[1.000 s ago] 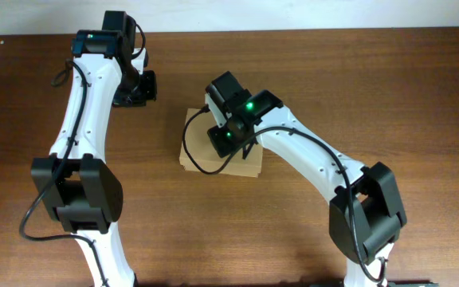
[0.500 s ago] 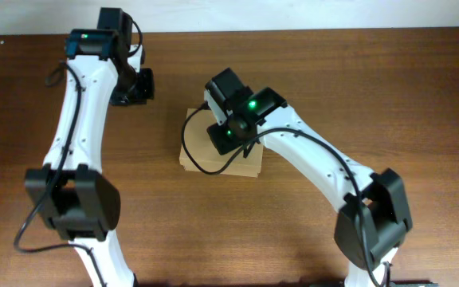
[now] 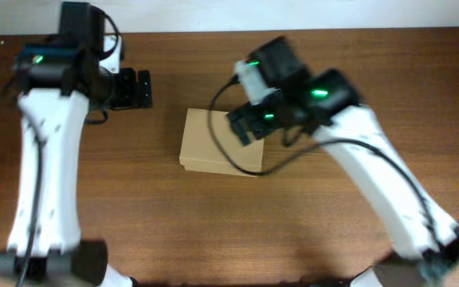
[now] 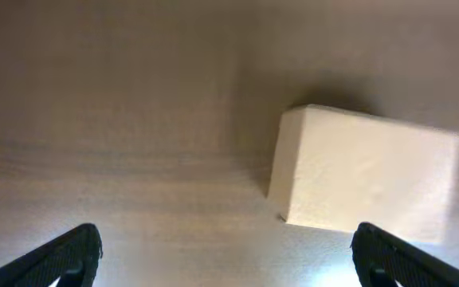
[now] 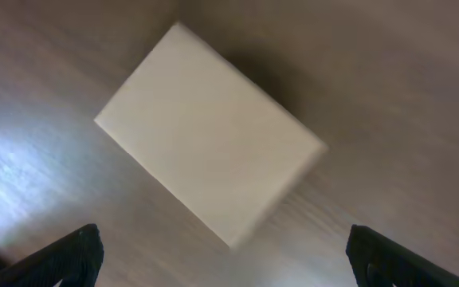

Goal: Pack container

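The container (image 3: 213, 143) is a plain tan cardboard box lying shut on the wooden table (image 3: 357, 72). It also shows in the left wrist view as the container (image 4: 365, 179) and in the right wrist view as the container (image 5: 209, 171). My left gripper (image 3: 138, 89) hovers to the box's upper left, apart from it. Its jaws are open in the wrist view (image 4: 228, 255), with only bare table between them. My right gripper (image 3: 248, 126) hangs over the box's top right corner. That one (image 5: 225, 259) is open too, and nothing sits between its fingers. The frames are blurred by motion.
A black cable (image 3: 237, 163) from the right arm loops across the box's top. The table's far edge meets a pale wall (image 3: 213, 14) at the top of the overhead view.
Both grippers have gone from shut to wide open. The right gripper has drawn up and to the right off the box, uncovering its lid. The left arm has swung to the left.
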Controlling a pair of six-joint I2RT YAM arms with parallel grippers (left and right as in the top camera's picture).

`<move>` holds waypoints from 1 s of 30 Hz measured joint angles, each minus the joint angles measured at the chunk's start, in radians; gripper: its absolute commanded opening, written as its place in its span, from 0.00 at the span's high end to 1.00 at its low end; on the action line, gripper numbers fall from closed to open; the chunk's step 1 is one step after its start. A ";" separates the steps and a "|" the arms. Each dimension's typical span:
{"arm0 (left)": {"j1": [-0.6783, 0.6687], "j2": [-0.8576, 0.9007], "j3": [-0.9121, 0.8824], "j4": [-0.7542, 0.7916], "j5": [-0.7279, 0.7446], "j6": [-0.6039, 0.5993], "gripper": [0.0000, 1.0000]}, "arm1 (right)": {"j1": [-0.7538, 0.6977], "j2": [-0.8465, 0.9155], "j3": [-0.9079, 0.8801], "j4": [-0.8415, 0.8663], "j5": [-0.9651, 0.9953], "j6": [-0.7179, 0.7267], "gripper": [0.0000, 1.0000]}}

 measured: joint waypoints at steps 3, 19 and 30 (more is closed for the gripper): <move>0.000 -0.146 0.000 0.033 0.019 0.000 0.00 | -0.049 -0.141 0.010 -0.014 0.004 -0.046 0.01; 0.000 -0.780 -0.297 -0.010 0.042 0.000 0.00 | -0.064 -0.716 -0.287 -0.089 0.006 -0.158 0.01; 0.000 -1.408 -0.847 0.114 0.054 0.000 0.00 | -0.064 -1.222 -0.624 -0.039 0.007 -0.145 0.01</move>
